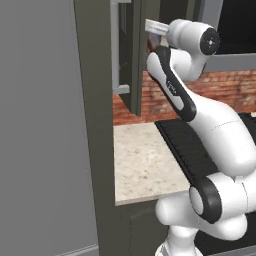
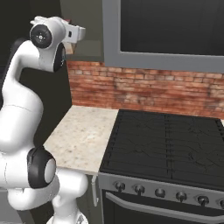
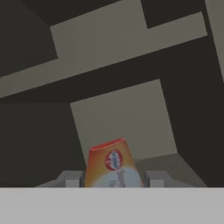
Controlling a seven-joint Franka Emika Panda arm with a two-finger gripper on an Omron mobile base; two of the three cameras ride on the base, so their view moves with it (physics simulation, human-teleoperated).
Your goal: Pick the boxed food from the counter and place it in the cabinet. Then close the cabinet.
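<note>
End effector (image 3: 113,179) gripping boxed food (image 3: 113,164), base cut off, inside dim cabinet (image 3: 122,118)

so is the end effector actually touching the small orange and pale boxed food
Touching. In the hand view the small orange and pale boxed food sits squeezed between both grey fingertips of the end effector, with no gap on either side.

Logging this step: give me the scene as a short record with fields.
boxed food: orange-red box between the fingers, held up at the cabinet opening
gripper: shut on the box, raised at the cabinet
cabinet: door open, dark interior with pale shelves
counter: beige speckled slab, box no longer on it
stovetop: black, right of the counter
</note>
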